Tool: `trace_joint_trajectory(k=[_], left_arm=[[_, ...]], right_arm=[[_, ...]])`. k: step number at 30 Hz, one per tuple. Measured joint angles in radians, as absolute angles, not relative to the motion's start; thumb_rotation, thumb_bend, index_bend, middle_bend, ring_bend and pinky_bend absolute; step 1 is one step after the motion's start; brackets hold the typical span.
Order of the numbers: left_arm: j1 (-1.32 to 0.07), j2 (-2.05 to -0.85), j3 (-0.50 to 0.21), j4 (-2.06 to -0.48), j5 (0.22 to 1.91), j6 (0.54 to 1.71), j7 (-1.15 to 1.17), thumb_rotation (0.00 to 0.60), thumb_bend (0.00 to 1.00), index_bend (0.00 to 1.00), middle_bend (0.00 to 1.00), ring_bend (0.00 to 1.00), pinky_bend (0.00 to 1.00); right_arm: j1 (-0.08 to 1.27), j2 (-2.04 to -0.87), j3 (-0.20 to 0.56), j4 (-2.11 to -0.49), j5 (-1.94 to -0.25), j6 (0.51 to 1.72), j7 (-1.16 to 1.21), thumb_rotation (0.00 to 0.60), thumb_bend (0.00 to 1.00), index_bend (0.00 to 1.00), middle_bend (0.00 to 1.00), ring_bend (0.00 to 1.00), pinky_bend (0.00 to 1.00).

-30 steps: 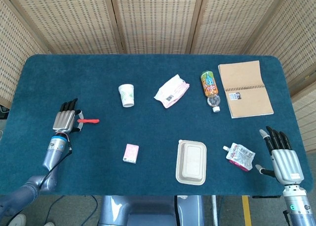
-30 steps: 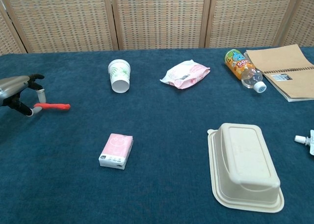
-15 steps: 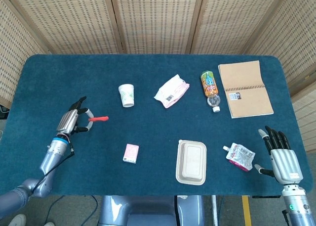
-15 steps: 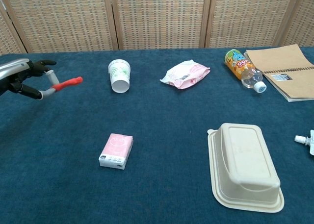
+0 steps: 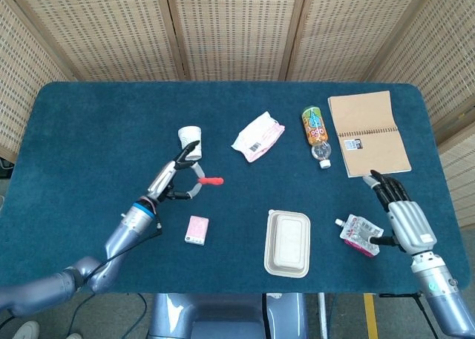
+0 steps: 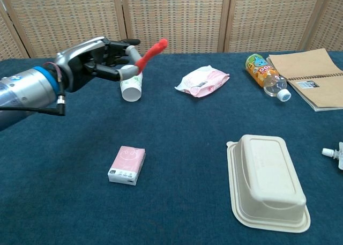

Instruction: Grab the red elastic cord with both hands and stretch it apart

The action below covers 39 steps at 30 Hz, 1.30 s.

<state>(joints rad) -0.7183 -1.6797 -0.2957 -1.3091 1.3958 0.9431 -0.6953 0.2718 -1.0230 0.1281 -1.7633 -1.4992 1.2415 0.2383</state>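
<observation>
With the left hand (image 6: 91,60) pinching only one end of the red cord (image 6: 149,52) and the right hand (image 5: 404,219) spread empty well apart, the free end may swing away and spoil the second grasp.

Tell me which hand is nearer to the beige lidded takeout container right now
The right hand is nearer; it hovers just right of the beige lidded takeout container, past a silver drink pouch. The left hand, pinching the red elastic cord, hangs farther off to its upper left.

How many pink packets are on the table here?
2: a large one at the far centre, beside the cup, and a small one near the front, left of the container. None seems hidden.
</observation>
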Motion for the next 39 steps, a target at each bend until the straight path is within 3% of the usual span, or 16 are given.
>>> trace_joint_trajectory(k=[8,16,24,39], left_arm=[[-0.817,-1.792,-0.345,-1.284,1.311,0.872,-0.65,0.6,0.44,0.7,0.0,0.0,0.0],[-0.885,-1.852,-0.383,-1.28,1.242,0.823,-0.594,0.6,0.44,0.7,0.0,0.0,0.0],[-0.913,-1.885,-0.399,-1.293,1.204,0.811,-0.565,0.6,0.44,0.7,0.0,0.0,0.0],[-0.929,-1.899,-0.399,-1.296,1.186,0.793,-0.563,0.6,0.44,0.7,0.0,0.0,0.0]], right_arm=[[0.393,-0.948,0.185,-1.888,-1.463,1.084,0.352,0.6,0.16,0.39,0.0,0.0,0.0],[0.512,-0.987,0.247,-1.922,-1.353,0.991,0.327,0.6,0.25,0.44,0.0,0.0,0.0],[0.574,-1.066,0.277,-1.916,-1.263,0.975,0.217,0.6,0.3,0.46,0.0,0.0,0.0],[0.623,-1.191,0.266,-1.891,-1.23,1.017,0.068,0.6,0.37,0.51,0.0,0.0,0.0]])
